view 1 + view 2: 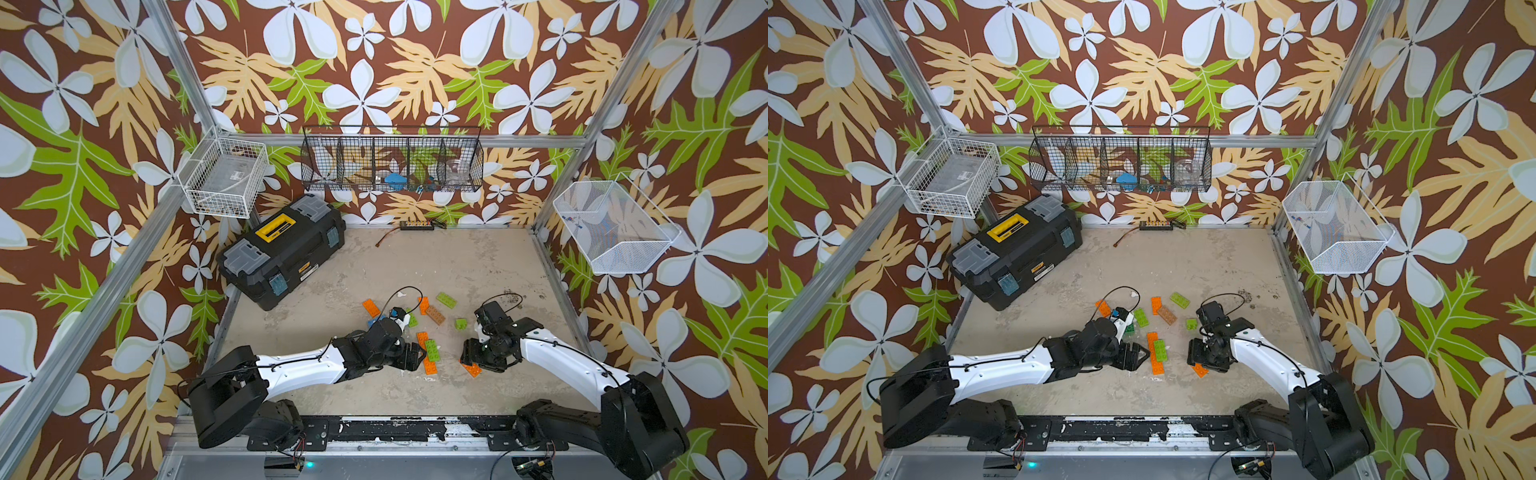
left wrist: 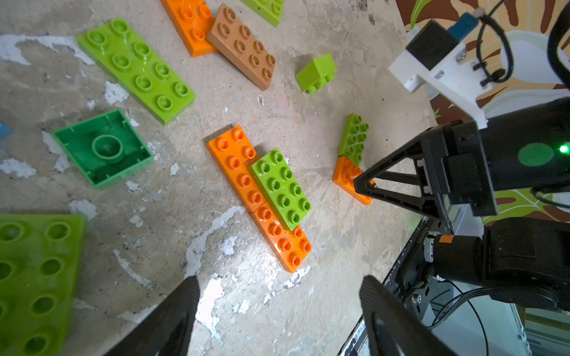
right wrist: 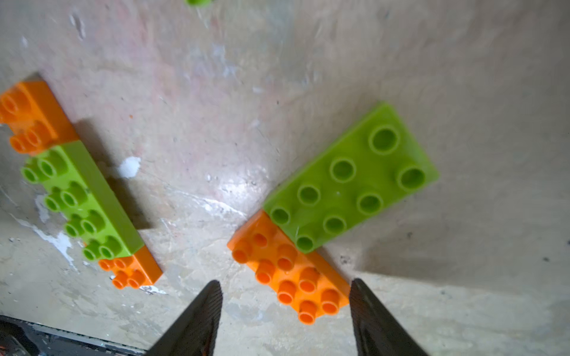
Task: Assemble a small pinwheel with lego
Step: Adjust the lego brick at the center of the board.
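**Both claws open over the scattered lego**

Top views first: the lego [image 1: 446,298] lies strewn on the mottled table [image 1: 415,257], in the near half between the two arms and well apart from the black toolbox [image 1: 282,249] in the far corner. The left claw [image 1: 419,358] reaches in low, just beside an orange-and-lime stack [image 1: 431,351]. The right claw [image 1: 471,360] points down over an orange plate [image 1: 473,370]. Whether either claw grips anything cannot be told from up here.

Over to the left wrist, and the left claw is spread wide with nothing but bare table between its jaws. Ahead of it sits the stack, a lime brick pressed onto orange plates laid end to end. A dark green square [image 2: 103,148] lies hollow side up near a long lime plate [image 2: 135,69]. A tan plate [image 2: 243,46] touches an orange neighbour, and a small lime brick [image 2: 316,74] is tipped on its side. One black finger of the right claw comes down right at the orange plate.

Now the right wrist. The jaws are apart, and the orange plate's near end sits between them. One fingertip [image 3: 354,285] is just beside its corner, the other clear of it, so nothing is clamped. A lime plate [image 3: 351,178] laps over the orange plate's far end.
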`<state>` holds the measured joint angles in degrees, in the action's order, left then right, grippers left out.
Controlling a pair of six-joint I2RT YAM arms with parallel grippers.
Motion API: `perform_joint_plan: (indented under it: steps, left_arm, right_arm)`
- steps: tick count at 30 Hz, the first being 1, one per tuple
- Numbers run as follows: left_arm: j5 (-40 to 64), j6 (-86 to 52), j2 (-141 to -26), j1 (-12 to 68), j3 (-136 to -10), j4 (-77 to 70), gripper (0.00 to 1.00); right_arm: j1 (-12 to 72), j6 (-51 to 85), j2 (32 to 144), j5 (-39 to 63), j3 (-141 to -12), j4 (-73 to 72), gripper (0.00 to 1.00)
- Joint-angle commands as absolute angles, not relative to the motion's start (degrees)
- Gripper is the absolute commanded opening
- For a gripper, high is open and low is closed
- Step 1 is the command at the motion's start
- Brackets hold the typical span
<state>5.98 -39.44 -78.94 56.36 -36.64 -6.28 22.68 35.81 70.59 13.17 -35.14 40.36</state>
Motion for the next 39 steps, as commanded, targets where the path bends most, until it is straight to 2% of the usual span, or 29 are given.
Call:
perform_joint_plan:
  steps: [1,5,12,16,20,26,30,33,39]
  left_arm:
    - [6.5,-40.3,-78.1,56.3,-35.9,-8.0,0.84]
    - [6.3,-40.5,-77.6,56.3,-35.4,-7.8,0.84]
    - [5.7,-40.5,-77.4,56.3,-35.5,-7.6,0.84]
    - [5.7,-40.8,-77.3,56.3,-35.2,-7.6,0.84]
    - [7.7,-42.5,-75.1,54.6,-32.6,-10.2,0.84]
    - [19.6,-49.9,-70.3,43.8,-23.8,-21.9,0.83]
    - [25.2,-55.0,-68.8,39.1,-18.9,-30.1,0.83]
    - [27.2,-57.8,-68.8,37.9,-16.4,-34.9,0.83]
    - [26.1,-58.2,-67.3,37.2,-14.2,-34.8,0.83]
  right_arm:
    - [23.4,37.4,70.5,12.4,-34.3,40.1,0.67]
    - [25.5,37.3,70.9,17.9,-33.4,35.7,0.67]
    - [34.2,40.1,72.7,25.2,-35.3,28.9,0.66]
    - [35.1,39.5,72.8,21.8,-37.2,29.9,0.64]
    - [35.1,34.9,72.0,14.7,-40.6,36.5,0.57]
    - [35.5,27.5,76.2,8.6,-44.6,43.2,0.39]
    - [36.1,24.9,78.1,9.6,-46.0,43.5,0.32]
    - [38.3,24.0,79.8,9.7,-46.9,43.8,0.29]
    - [41.2,23.9,82.8,6.5,-47.5,44.0,0.26]
